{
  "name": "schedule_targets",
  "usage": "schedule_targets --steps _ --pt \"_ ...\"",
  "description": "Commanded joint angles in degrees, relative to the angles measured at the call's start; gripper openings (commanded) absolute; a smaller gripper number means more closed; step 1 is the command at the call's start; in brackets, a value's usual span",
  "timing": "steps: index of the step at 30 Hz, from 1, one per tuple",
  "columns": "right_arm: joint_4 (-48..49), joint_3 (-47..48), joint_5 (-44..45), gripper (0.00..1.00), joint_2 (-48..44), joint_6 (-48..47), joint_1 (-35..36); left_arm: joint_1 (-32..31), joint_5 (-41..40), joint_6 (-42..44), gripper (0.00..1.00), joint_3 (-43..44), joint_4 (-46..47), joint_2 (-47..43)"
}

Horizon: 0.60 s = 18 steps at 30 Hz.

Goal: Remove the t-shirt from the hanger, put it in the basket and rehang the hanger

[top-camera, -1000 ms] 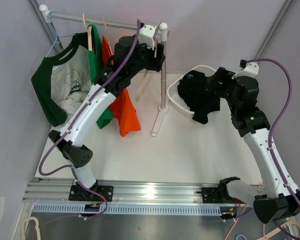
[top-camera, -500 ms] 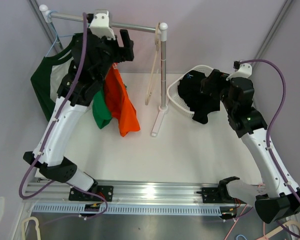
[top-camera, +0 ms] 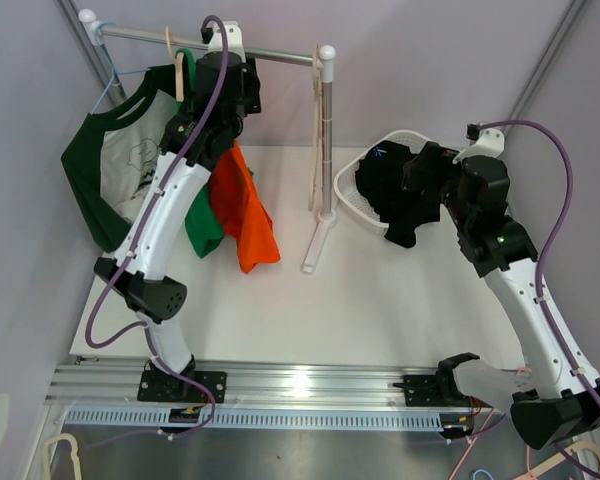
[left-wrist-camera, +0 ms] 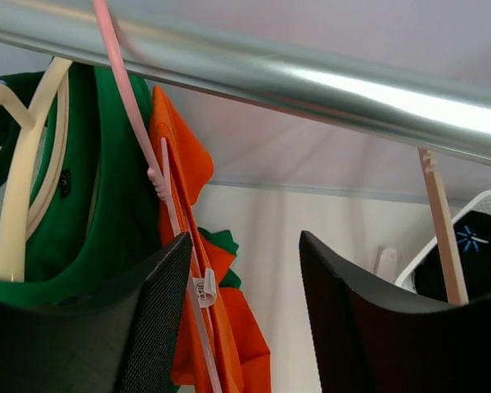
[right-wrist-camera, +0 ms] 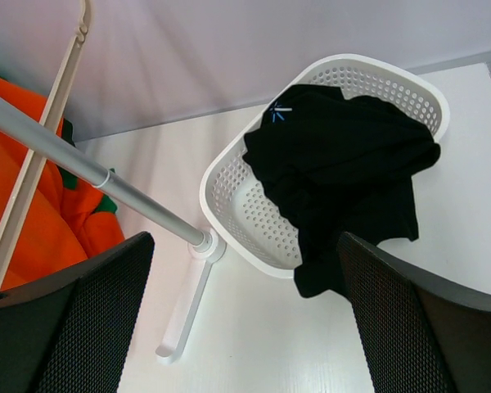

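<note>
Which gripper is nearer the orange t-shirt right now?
Left. The left gripper is up under the rail, open, right beside the orange t-shirt. The right gripper hovers past the rack's post, above the white basket holding a black garment.

This is a robotics lab test cell. A white left arm (top-camera: 165, 215) and right arm (top-camera: 530, 300) are bolted to an aluminium extrusion rail (top-camera: 310, 383), with a slotted cable duct (top-camera: 280, 418) along the near edge of a plain white table (top-camera: 380, 300), and purple cables (top-camera: 530, 121) loop off the arms. Bare pale partition walls (top-camera: 430, 60) close in the table, which carries a small tabletop clothes rack (top-camera: 270, 52) and a white perforated basket (top-camera: 352, 195).
</note>
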Motion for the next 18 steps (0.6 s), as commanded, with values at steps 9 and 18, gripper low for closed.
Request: schedule_targets --steps 9,18 --pt "-2.0 2.5 2.0 1.00 -3.1 -2.2 0.2 1.7 -4.2 -1.5 0.63 2.5 1.5 2.5" --pt "-1.4 1.4 1.8 0.99 -2.6 -2.5 0.1 2.2 -5.9 -1.4 0.65 2.0 3.1 3.8"
